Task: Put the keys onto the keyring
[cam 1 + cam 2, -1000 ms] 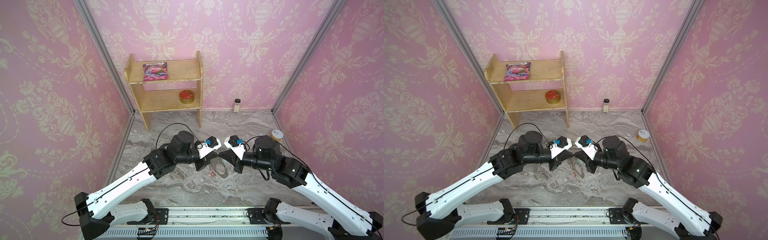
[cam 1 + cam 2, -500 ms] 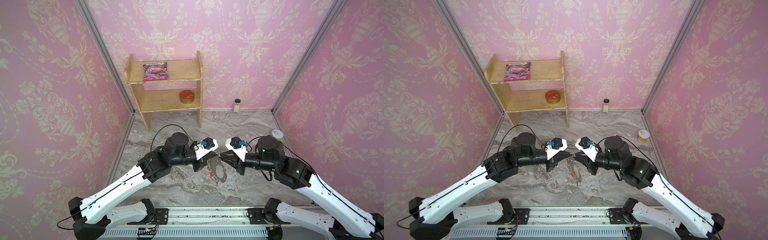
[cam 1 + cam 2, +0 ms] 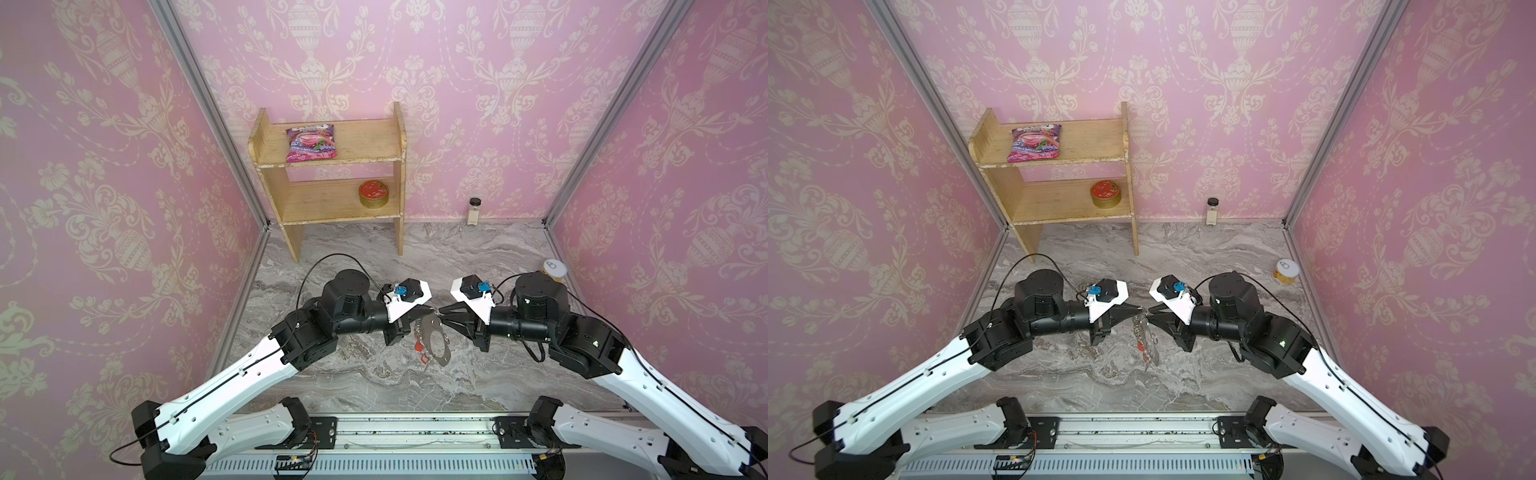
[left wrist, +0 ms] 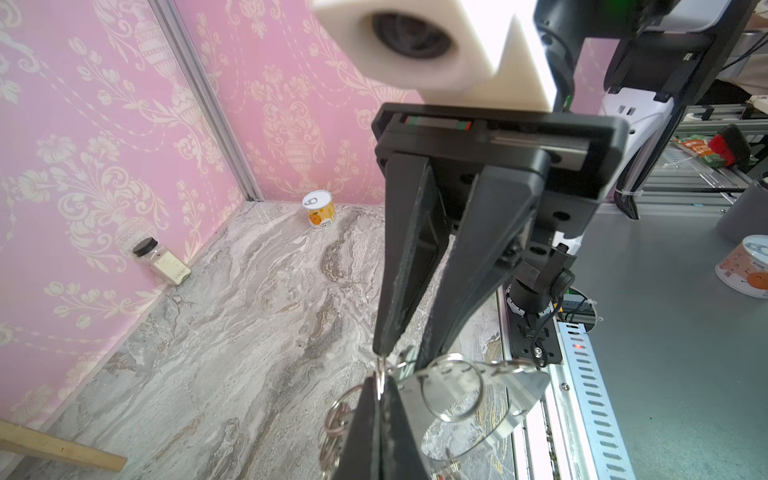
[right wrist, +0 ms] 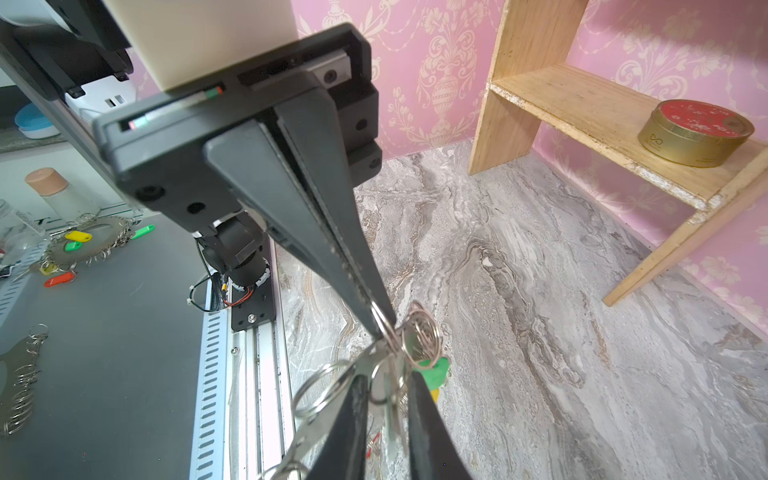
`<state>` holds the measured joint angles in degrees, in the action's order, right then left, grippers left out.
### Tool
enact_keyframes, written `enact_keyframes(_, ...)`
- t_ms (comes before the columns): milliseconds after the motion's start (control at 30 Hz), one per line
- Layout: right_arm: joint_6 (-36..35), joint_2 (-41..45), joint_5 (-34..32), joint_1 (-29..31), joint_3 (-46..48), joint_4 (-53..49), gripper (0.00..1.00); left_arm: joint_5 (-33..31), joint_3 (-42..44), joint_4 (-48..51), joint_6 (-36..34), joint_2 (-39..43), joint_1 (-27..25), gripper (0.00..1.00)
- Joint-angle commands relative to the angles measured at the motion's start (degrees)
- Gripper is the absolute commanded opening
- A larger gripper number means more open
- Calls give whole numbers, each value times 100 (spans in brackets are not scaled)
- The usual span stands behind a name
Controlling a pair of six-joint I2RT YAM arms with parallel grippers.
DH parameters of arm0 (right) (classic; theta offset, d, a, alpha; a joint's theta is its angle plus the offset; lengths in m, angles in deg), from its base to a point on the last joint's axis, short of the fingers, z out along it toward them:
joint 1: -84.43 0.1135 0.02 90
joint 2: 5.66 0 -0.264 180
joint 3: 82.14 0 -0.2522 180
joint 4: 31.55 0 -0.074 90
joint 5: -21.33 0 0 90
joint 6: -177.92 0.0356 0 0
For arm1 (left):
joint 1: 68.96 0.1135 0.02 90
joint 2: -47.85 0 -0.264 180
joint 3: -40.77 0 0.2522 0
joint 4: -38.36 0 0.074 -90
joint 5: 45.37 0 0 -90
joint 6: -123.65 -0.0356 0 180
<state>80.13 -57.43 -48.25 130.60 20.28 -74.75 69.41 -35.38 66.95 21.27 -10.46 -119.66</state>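
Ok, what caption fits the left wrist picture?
Left gripper pinches the keyring by a loop; right gripper, slightly open, faces it.

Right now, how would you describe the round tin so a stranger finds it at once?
Find the wooden shelf at the back left. On its lower board, beside the right upright, sits the round tin. It is low and gold with a red lid; its only shelf neighbour, a flat pink snack bag, lies on the top board.
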Motion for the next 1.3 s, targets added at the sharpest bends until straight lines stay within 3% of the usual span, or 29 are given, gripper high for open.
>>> enact_keyframes(0,-54,60,165,16,-15,91,20,378,226,-1006,241,281,150,0)
enact_keyframes(400,-232,501,108,-186,-220,131,35,1275,712,-1755,179,382,323,0)
enact_keyframes(667,-3,269,746,-215,-96,742,22,1530,626,-1953,322,302,324,0)
enact_keyframes(1033,-26,238,1289,-215,-54,414,19,1464,597,-2062,342,381,323,0)
enact_keyframes(1267,29,86,1467,-215,-13,461,12,1505,599,-2269,477,370,319,0)
